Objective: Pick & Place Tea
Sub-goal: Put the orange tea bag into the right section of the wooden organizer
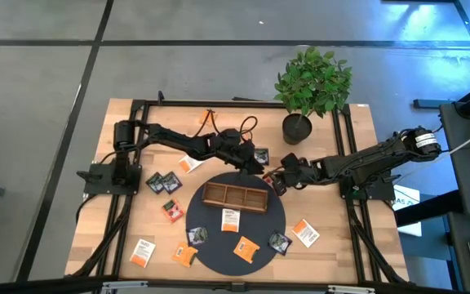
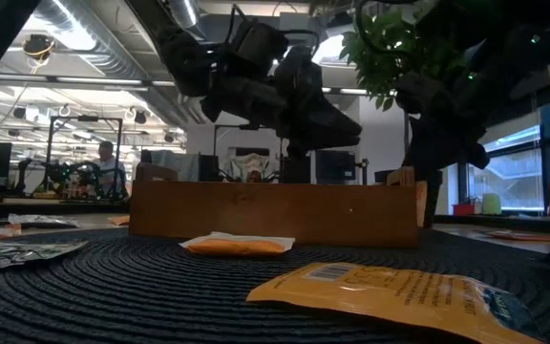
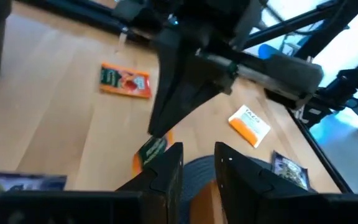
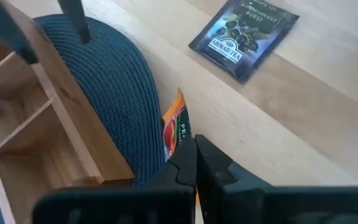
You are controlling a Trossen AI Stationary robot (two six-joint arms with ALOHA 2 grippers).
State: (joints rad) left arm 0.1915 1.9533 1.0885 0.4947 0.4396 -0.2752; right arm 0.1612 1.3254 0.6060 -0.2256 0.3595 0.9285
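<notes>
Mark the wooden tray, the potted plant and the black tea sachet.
wooden tray [image 1: 235,196], high view, middle compartment.
potted plant [image 1: 296,128], high view, pot.
black tea sachet [image 4: 244,31], right wrist view, face of the packet.

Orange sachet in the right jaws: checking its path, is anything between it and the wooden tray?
Nothing visible between the orange sachet and wooden tray beyond its own wall; the left gripper hangs by the tray's back edge.

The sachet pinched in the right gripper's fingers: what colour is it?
Orange, with some red and white print. The sachet shows best in the right wrist view, held upright by the right gripper.
</notes>
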